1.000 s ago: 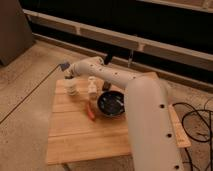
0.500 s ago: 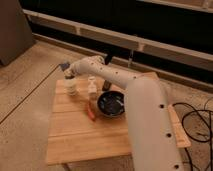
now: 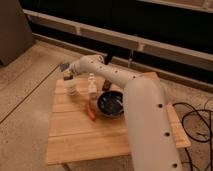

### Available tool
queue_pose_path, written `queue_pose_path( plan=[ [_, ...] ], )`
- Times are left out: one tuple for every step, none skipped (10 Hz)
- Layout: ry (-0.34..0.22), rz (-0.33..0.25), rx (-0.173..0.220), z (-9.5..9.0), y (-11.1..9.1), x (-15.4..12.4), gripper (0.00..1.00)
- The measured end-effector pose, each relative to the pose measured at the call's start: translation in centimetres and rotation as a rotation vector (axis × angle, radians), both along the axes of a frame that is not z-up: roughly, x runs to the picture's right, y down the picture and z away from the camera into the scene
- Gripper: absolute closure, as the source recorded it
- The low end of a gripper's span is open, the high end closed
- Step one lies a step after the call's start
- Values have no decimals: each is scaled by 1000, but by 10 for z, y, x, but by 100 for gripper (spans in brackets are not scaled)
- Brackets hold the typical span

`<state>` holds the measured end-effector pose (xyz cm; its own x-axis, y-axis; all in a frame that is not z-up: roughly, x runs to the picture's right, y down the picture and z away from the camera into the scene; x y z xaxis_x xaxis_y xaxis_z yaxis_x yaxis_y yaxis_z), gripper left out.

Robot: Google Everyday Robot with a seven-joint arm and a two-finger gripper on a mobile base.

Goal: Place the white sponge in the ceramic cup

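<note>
Only one camera view here, so everything's placed off the ceramic cup (image 3: 71, 89), which stood near the far left corner of the wooden worktop (image 3: 85, 142).

The hand (image 3: 65, 66) hovered right above the cup, and compared with half a second before it had barely budged, maybe a touch higher. The white sponge (image 3: 68, 76) looked like a yellowish lump between the hand and the cup's mouth, touching or nearly touching the rim. Honestly couldn't tell if the hand was clamped on it or had let go.

My read: the drop was happening right about then, and the sponge wasn't clearly down inside yet.

Right of the cup stood a slim white bottle (image 3: 92, 85), further right the dark bowl (image 3: 111, 104), with an orange-red stick (image 3: 90, 112) beside it. None of those had moved.
</note>
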<state>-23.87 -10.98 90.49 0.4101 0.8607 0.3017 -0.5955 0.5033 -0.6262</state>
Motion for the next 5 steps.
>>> queue_pose_path(
  plan=[
    [0, -2, -3, 0, 0, 0, 22],
    [0, -4, -6, 1, 0, 0, 22],
    [0, -5, -8, 1, 0, 0, 22],
    [-1, -6, -11, 1, -1, 0, 22],
    [0, -6, -13, 1, -1, 1, 22]
  ],
)
